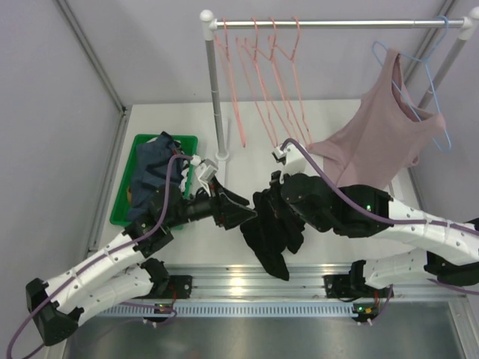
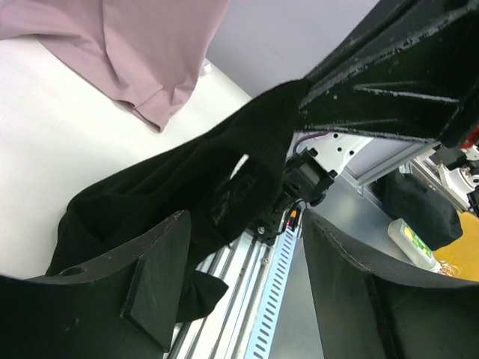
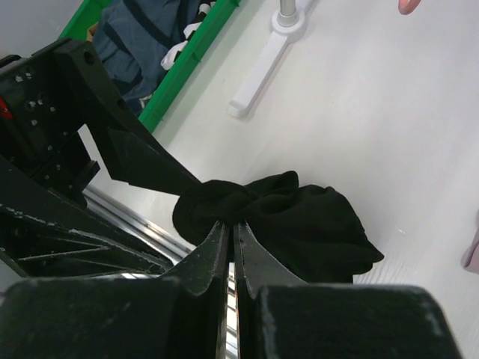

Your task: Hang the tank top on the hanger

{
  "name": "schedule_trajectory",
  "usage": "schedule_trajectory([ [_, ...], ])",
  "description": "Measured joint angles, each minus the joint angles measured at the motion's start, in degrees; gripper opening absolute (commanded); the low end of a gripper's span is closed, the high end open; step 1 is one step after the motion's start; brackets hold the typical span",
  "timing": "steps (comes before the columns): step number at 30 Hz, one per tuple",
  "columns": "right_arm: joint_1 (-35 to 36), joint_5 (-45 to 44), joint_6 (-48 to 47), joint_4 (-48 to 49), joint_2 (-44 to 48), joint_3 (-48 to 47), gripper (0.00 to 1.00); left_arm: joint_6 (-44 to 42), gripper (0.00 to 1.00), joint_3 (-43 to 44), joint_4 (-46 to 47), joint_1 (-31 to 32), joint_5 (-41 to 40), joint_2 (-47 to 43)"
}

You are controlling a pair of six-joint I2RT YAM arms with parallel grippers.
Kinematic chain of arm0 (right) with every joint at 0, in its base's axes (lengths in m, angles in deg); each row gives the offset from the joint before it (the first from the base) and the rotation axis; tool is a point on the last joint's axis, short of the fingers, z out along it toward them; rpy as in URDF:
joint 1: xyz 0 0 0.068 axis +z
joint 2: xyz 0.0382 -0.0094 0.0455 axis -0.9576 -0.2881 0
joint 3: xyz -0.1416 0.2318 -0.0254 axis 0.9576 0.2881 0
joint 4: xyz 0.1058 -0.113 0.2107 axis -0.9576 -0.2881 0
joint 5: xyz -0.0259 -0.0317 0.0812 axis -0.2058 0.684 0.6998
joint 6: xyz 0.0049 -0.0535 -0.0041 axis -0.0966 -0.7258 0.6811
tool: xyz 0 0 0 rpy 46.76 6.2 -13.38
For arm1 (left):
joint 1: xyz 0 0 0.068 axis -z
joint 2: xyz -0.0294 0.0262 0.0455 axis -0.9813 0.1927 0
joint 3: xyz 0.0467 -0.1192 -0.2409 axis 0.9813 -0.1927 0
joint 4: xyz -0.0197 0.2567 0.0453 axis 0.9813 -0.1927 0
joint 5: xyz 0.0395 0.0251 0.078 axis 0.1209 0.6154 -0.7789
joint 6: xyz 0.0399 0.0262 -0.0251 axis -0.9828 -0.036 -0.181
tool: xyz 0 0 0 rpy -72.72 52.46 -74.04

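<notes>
The black tank top (image 1: pixel 271 239) hangs bunched from my right gripper (image 1: pixel 271 200) above the table's near edge. In the right wrist view the right gripper (image 3: pixel 233 226) is shut on a fold of the tank top (image 3: pixel 299 217). My left gripper (image 1: pixel 243 212) is open just left of the cloth. In the left wrist view the left gripper (image 2: pixel 243 224) is part open, with the tank top (image 2: pixel 194 179) draped just beyond the fingertips. Several salmon-pink hangers (image 1: pixel 258 67) hang on the rail at the back, apart from both grippers.
A dusty-pink top (image 1: pixel 374 142) hangs on a light-blue hanger (image 1: pixel 430 75) at the rail's right end. A green bin (image 1: pixel 122 203) at the left holds a dark blue-grey garment (image 1: pixel 153 168). The rack post (image 1: pixel 215 97) stands behind the left gripper.
</notes>
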Motion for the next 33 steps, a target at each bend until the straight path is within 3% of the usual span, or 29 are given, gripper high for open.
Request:
schedule_trajectory([
  [8, -0.22, 0.52, 0.0, 0.42, -1.57, -0.02, 0.0, -0.02, 0.64, -0.04, 3.65, 1.92, -0.13, 4.83],
  [11, -0.61, 0.83, 0.0, 1.18, -1.84, -0.02, 0.0, -0.09, 0.58, -0.04, 4.17, 3.15, -1.38, 5.97],
  [12, -0.7, 1.01, 0.0, 1.38, -1.88, -0.02, 0.0, -0.11, 0.54, -0.07, 4.46, 3.52, -1.9, 6.34],
  [13, -0.74, 1.16, 0.02, 1.57, -1.88, -0.02, 0.0, -0.17, 0.38, -0.07, 4.74, 3.78, -2.23, 6.58],
  [16, -0.79, 1.57, 0.04, 2.32, -1.88, -0.02, 0.0, -0.39, 0.14, -0.07, 5.86, 4.63, -3.48, 8.22],
  [17, -0.83, 1.6, 0.07, 2.43, -1.88, -0.02, 0.04, -0.44, 0.01, -0.07, 6.01, 4.87, -3.78, 8.7],
  [21, -1.68, 1.57, 0.59, 3.08, -1.33, 1.38, 0.18, -0.94, 0.0, -0.07, 5.99, 5.55, -4.66, 8.79],
  [28, -5.84, 1.14, 3.5, 3.63, 5.6, 12.63, 0.66, -0.13, 0.0, -0.02, 5.27, 5.68, -5.97, 6.93],
  [30, -6.05, 0.87, 4.33, 3.56, 8.35, 15.19, 0.68, 0.5, 0.0, 0.35, 4.09, 5.7, -7.28, 7.1],
  [33, -6.05, 0.83, 5.86, 3.58, 13.55, 18.97, 0.59, 1.7, 0.0, 1.73, 1.44, 5.75, -10.19, 8.52],
])
